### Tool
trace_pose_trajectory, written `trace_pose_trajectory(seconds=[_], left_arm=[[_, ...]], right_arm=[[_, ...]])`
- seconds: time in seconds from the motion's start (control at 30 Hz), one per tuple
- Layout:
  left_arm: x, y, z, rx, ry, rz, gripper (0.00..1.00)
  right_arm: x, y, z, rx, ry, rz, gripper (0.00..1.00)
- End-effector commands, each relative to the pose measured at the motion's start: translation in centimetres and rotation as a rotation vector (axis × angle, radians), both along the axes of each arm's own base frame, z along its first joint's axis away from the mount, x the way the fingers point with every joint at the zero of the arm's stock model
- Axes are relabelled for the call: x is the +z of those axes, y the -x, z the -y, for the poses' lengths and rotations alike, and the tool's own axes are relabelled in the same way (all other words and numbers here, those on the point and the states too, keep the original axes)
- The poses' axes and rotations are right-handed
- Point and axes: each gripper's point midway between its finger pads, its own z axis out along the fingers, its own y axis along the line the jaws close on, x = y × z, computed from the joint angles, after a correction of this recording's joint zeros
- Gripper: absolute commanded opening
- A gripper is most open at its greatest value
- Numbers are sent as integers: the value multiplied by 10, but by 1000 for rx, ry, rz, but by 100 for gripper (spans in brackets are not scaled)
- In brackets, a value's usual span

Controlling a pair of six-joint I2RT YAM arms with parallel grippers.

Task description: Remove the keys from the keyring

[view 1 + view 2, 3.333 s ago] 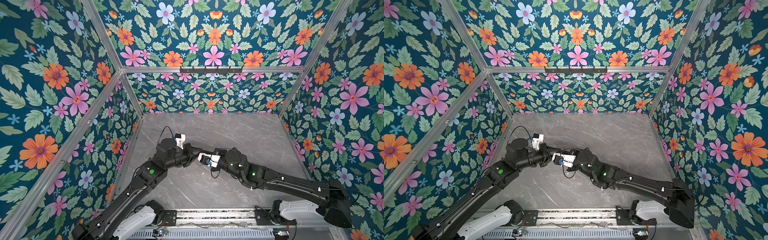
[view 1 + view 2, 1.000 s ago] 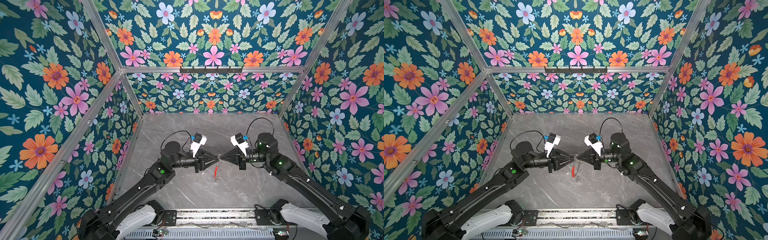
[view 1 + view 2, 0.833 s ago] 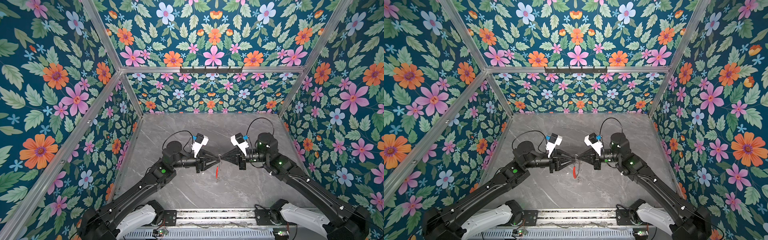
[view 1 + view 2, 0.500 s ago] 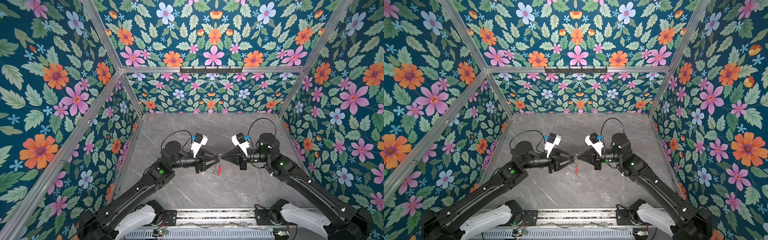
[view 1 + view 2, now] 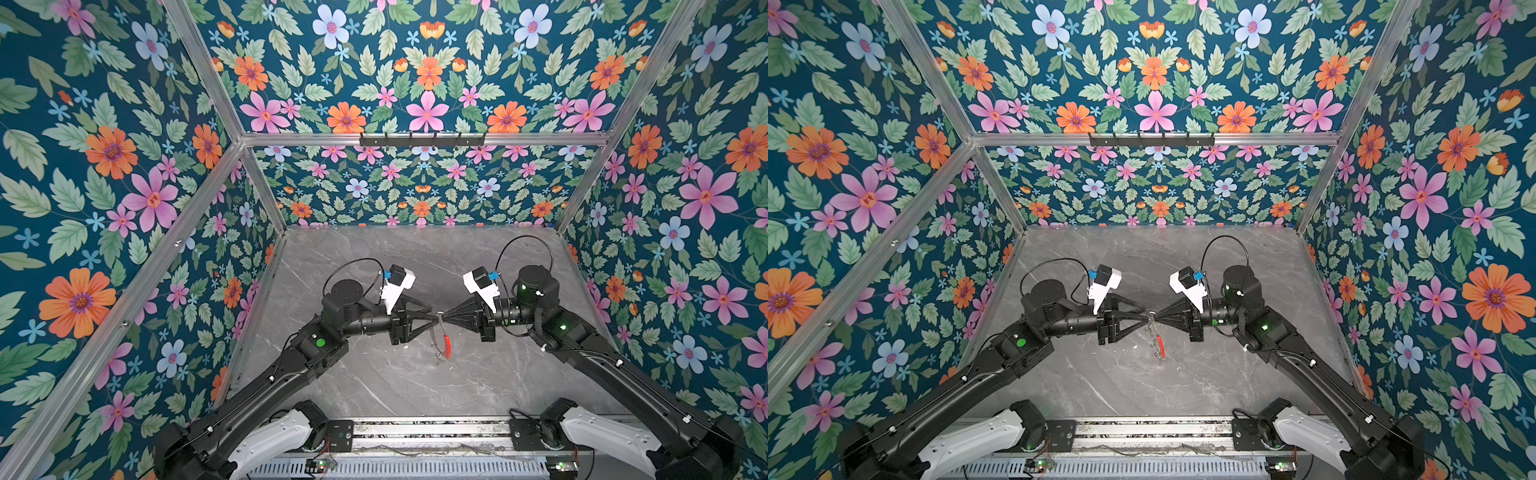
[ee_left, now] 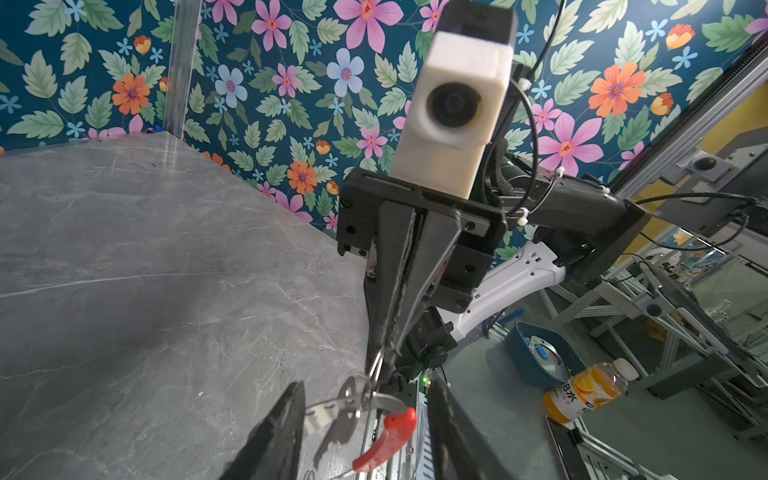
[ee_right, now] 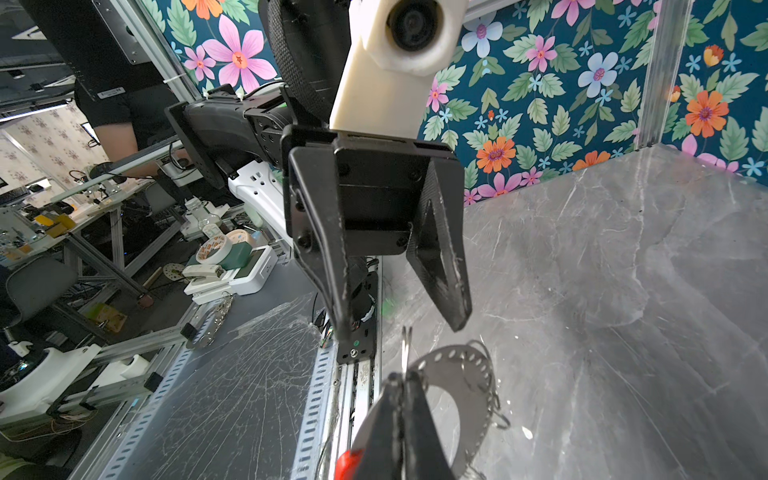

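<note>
Flowered walls enclosed the grey counter (image 5: 374, 386); above its middle, the keyring (image 5: 440, 340) with its keys (image 6: 338, 424) hung from the clamped right hand (image 5: 445, 318), between the left hand's (image 5: 434, 321) parted jaws.

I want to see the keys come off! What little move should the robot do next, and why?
Probably close the left gripper on a key. Its jaws stand open around the keys and grip nothing, while the right gripper is shut on the keyring, which hangs above the table. A grip would let it pull a key along the ring.

black jointed arms (image 5: 266, 374), white wrist cameras (image 5: 397, 286), looping black cables
</note>
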Motion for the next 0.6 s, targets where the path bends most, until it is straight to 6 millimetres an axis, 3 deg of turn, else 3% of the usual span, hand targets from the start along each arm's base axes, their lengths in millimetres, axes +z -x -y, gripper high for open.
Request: trace_pose_trajectory(seconds=[0.0, 0.13, 0.57], left_arm=[[13, 7, 2, -51, 42, 38, 41], [11, 6, 3, -51, 37, 31, 28], [12, -2, 5, -18, 31, 40, 0]], right_arm=[[11, 0, -2, 12, -34, 27, 0], [12, -4, -2, -5, -36, 29, 0], [13, -6, -1, -32, -40, 22, 0]])
